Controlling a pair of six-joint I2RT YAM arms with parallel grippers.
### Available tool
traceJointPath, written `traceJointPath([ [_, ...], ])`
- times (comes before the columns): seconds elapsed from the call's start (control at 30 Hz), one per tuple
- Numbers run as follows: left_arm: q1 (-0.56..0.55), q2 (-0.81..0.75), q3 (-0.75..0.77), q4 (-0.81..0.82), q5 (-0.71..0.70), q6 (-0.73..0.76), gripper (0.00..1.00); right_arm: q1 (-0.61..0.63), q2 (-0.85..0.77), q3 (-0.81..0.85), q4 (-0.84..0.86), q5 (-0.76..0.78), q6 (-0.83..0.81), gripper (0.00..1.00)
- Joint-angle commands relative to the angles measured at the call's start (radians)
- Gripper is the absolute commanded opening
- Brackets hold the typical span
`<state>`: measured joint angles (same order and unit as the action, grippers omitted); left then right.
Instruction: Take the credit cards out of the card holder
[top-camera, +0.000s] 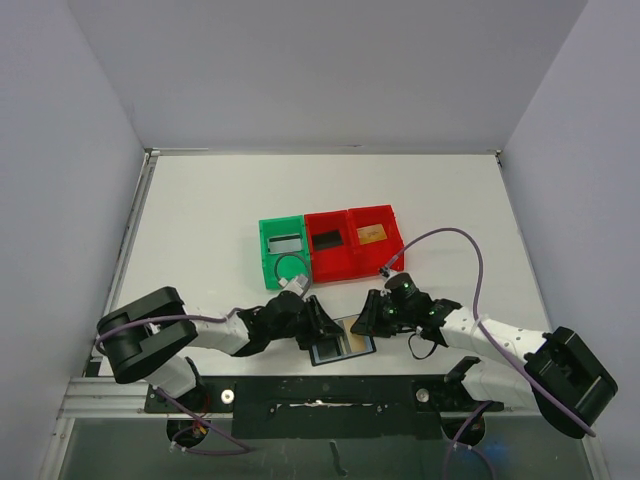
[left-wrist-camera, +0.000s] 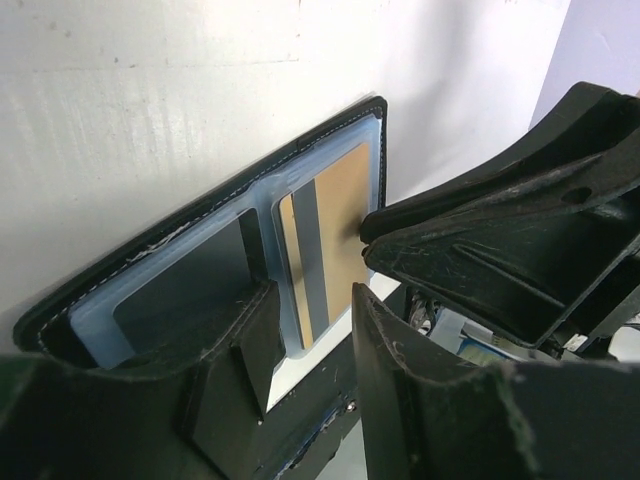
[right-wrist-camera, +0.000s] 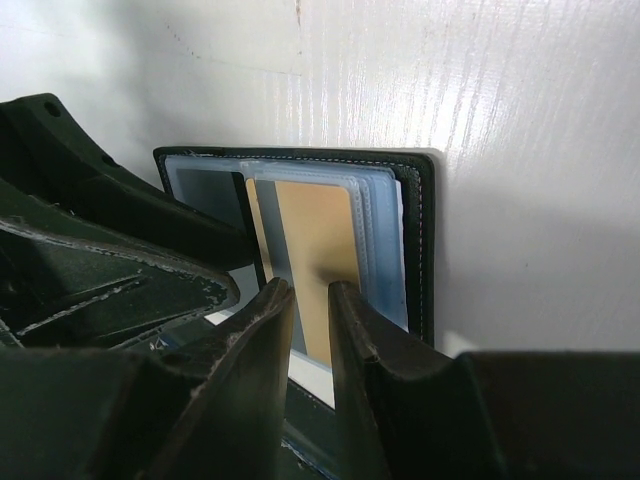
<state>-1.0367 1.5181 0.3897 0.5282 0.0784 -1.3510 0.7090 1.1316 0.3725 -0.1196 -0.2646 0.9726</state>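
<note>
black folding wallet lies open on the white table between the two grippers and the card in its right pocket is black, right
No: the thin flat card in that right pocket is tan-gold with a grey stripe, not black; the right wrist view shows it. The black folding wallet does lie open on the white table between the left gripper and the right gripper.

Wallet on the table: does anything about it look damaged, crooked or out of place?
Nothing stands out: the wallet lies open and flat between the left pincer and right pincer, gold card in one pocket.
</note>
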Motion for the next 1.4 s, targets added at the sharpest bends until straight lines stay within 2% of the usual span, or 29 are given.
traceJointPath([
  [0.0, -0.008, 0.055, 0.004, 0.086, 0.019, -0.006, 0.32, 0.012, 0.019, 0.022, -0.041, 0.040, -0.018, 0.24],
  [0.2, -0.019, 0.132, 0.016, 0.076, 0.004, -0.012, 0.23, 0.020, -0.017, 0.041, -0.053, 0.058, -0.012, 0.21],
  [0.33, -0.027, 0.156, -0.020, 0.124, -0.008, -0.041, 0.20, 0.016, -0.087, 0.063, -0.103, 0.098, -0.020, 0.23],
  [0.8, -0.039, 0.143, 0.009, 0.081, -0.016, -0.014, 0.18, 0.018, -0.025, 0.073, -0.163, 0.122, -0.039, 0.23],
  [1.1, -0.040, 0.115, 0.016, 0.021, -0.036, 0.001, 0.18, 0.044, -0.108, 0.239, -0.365, 0.243, -0.086, 0.27],
  [1.37, -0.045, 0.123, 0.041, -0.001, -0.027, 0.013, 0.18, 0.042, -0.081, 0.127, -0.243, 0.159, -0.044, 0.27],
])
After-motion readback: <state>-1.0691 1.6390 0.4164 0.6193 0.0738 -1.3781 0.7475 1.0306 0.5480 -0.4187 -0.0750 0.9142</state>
